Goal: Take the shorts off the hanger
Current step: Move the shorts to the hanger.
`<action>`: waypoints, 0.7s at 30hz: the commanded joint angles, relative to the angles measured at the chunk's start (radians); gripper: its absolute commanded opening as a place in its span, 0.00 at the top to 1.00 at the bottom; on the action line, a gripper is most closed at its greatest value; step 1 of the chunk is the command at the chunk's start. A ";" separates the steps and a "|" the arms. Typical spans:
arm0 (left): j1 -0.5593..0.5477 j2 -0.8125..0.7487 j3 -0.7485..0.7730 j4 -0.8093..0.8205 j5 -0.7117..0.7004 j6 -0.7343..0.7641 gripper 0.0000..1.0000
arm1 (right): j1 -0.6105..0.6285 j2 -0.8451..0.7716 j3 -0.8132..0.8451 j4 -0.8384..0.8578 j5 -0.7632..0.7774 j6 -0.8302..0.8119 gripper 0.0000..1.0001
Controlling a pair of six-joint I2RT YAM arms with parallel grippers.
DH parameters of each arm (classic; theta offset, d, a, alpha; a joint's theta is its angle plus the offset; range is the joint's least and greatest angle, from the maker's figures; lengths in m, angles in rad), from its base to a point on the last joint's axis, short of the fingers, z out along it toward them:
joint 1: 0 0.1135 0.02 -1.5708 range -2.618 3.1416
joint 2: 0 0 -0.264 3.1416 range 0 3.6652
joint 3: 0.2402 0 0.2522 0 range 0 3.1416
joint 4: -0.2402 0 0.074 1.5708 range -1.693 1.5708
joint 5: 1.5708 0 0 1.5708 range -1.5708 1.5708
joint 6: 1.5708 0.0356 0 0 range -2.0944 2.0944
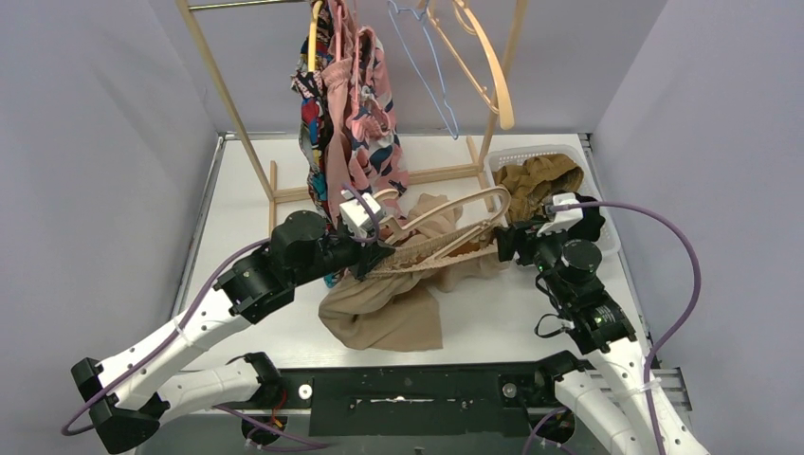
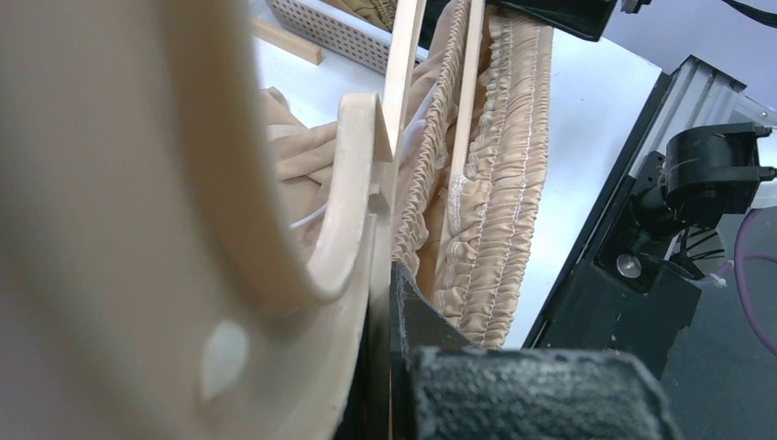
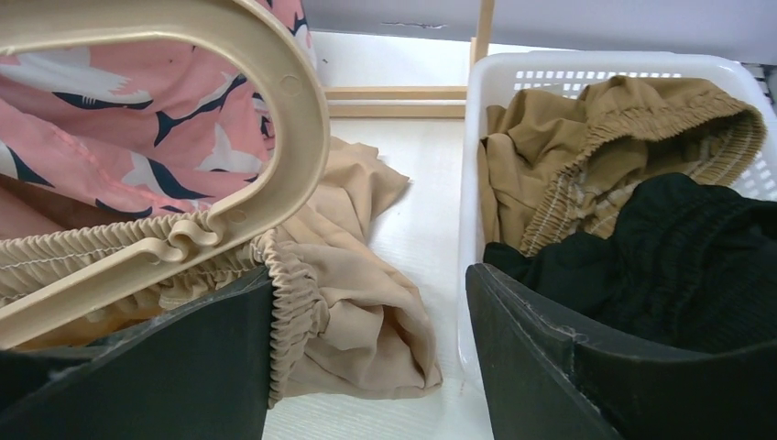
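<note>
The beige shorts (image 1: 398, 308) still have their gathered waistband (image 2: 486, 211) stretched over a beige plastic hanger (image 1: 446, 210) held low above the table, and their legs lie crumpled on the tabletop. My left gripper (image 1: 374, 254) is shut on the hanger's left end (image 2: 348, 275). My right gripper (image 1: 502, 242) stands open at the hanger's right end. In the right wrist view its jaws (image 3: 366, 348) are wide apart, with the waistband (image 3: 293, 302) lying against the left finger (image 3: 165, 367). Nothing is pinched there.
Pink floral shorts (image 1: 374, 123) and comic-print shorts (image 1: 311, 114) hang on the wooden rack (image 1: 228, 104). Empty blue (image 1: 431, 66) and beige (image 1: 484, 66) hangers hang beside them. A white basket (image 1: 517, 154) at the right holds mustard-brown shorts (image 3: 568, 137) and black shorts (image 3: 678, 247).
</note>
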 commanded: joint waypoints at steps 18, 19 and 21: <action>0.007 -0.010 0.041 -0.035 -0.073 -0.008 1.00 | -0.021 0.002 0.131 0.025 -0.366 0.079 0.16; 0.007 -0.009 0.043 -0.034 -0.069 -0.008 1.00 | -0.021 0.025 0.162 0.009 -0.417 0.084 0.17; 0.007 -0.010 0.044 -0.031 -0.064 -0.010 1.00 | -0.022 0.055 0.186 -0.010 -0.445 0.087 0.17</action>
